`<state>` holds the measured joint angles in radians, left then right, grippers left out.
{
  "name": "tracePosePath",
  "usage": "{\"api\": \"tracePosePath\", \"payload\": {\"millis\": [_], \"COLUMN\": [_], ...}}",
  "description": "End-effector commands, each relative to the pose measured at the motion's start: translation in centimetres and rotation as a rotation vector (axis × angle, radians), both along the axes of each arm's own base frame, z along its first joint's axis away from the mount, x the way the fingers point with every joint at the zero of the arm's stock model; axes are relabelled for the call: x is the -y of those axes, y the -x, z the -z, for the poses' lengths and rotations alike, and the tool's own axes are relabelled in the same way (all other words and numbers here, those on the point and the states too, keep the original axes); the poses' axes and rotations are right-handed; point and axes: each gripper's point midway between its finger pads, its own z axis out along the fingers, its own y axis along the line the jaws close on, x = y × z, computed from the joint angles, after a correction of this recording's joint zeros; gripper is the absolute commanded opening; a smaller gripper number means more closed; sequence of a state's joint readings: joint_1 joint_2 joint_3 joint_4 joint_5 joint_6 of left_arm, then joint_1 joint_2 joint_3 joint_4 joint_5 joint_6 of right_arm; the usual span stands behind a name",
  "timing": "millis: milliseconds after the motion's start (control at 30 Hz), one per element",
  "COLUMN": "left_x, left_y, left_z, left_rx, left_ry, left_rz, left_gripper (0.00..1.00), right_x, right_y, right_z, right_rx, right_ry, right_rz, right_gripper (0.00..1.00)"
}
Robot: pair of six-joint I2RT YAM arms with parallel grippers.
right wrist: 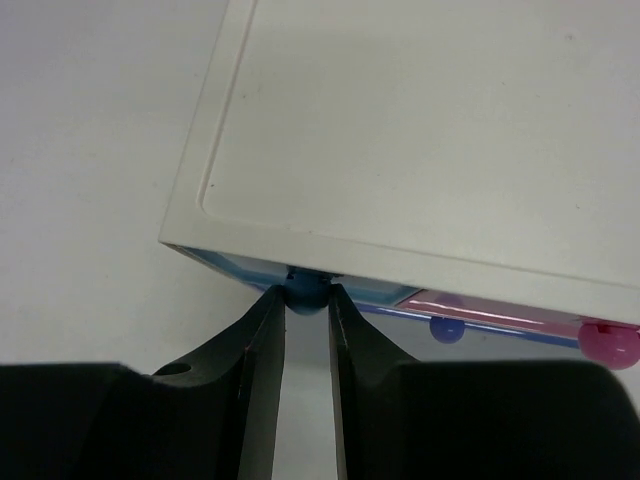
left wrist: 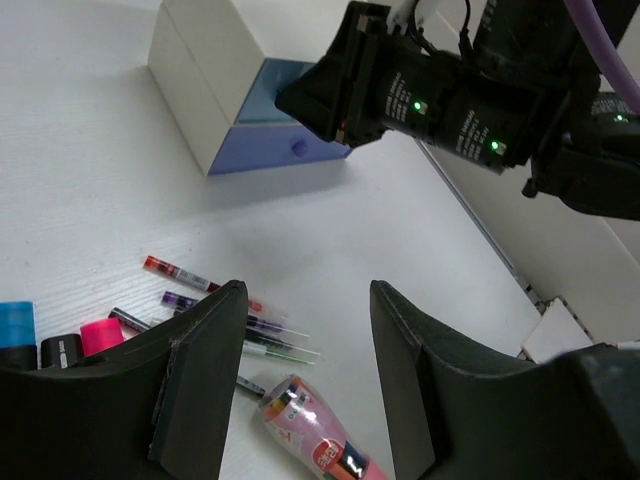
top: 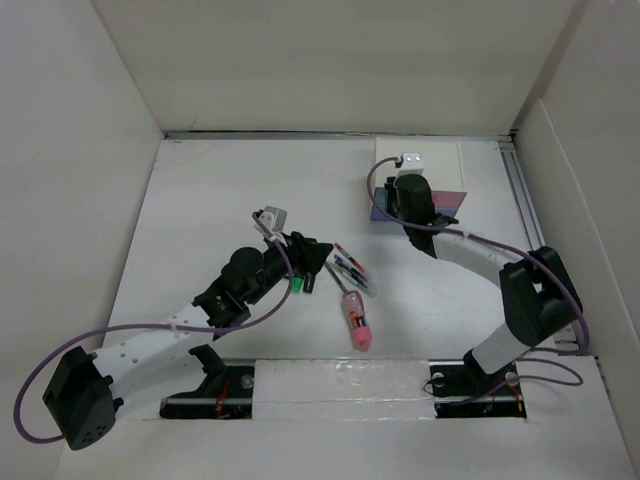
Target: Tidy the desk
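Evidently early: pens (top: 352, 268) lie loose on the worktop (top: 200, 220). Left end effector (left wrist: 308, 295) stands apart, empty; right end effector (right wrist: 305, 305) is clamped on the blue knob (right wrist: 305, 289) of the drawer box (right wrist: 420, 130).

Robot lab: white-walled desk (top: 200, 220)

You have a plain white bench (top: 200, 220). At its far edge, the box (right wrist: 420, 130) is white on top, with a blue knob (right wrist: 305, 290) and a pink knob (right wrist: 610, 343) below. The right fingers (right wrist: 250, 370) are black. Mid-bench, the tube (top: 357, 322) is pink with a red patch, and the pens (left wrist: 265, 325) show red, purple and green.
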<state>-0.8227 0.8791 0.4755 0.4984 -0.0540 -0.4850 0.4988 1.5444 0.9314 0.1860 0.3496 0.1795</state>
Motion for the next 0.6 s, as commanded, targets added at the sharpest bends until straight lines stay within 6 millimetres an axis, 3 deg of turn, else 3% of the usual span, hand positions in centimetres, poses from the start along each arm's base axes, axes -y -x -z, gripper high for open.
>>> {"api": "tracePosePath", "payload": {"millis": [0, 100, 133, 267, 400, 567], "left_x": [0.5, 0.7, 0.7, 0.8, 0.8, 0.4], "left_y": [-0.7, -0.8, -0.8, -0.3, 0.0, 0.4], "left_z": [-4.1, -4.0, -3.9, -3.9, -3.9, -4.0], "left_rx": [0.089, 0.088, 0.086, 0.081, 0.079, 0.081], "left_ry": [0.064, 0.060, 0.058, 0.066, 0.077, 0.095], "left_rz": [-0.002, 0.000, 0.001, 0.021, 0.032, 0.032], "left_gripper": [0.48, 0.47, 0.48, 0.47, 0.47, 0.47], "right_x": [-1.1, -1.2, -1.2, -0.2, -0.2, -1.0], "right_y": [-3.1, -2.2, -1.1, 1.7, 2.6, 3.4], "right_z": [-4.4, -3.3, -1.8, -2.6, -2.2, -0.1], "right_rx": [0.116, 0.088, 0.064, 0.081, 0.068, 0.014], "right_ry": [-0.039, -0.067, -0.061, -0.095, -0.093, -0.075], "right_rz": [-0.023, -0.032, -0.039, -0.032, -0.040, -0.068], "right_gripper": [0.09, 0.08, 0.08, 0.09, 0.09, 0.09]}}
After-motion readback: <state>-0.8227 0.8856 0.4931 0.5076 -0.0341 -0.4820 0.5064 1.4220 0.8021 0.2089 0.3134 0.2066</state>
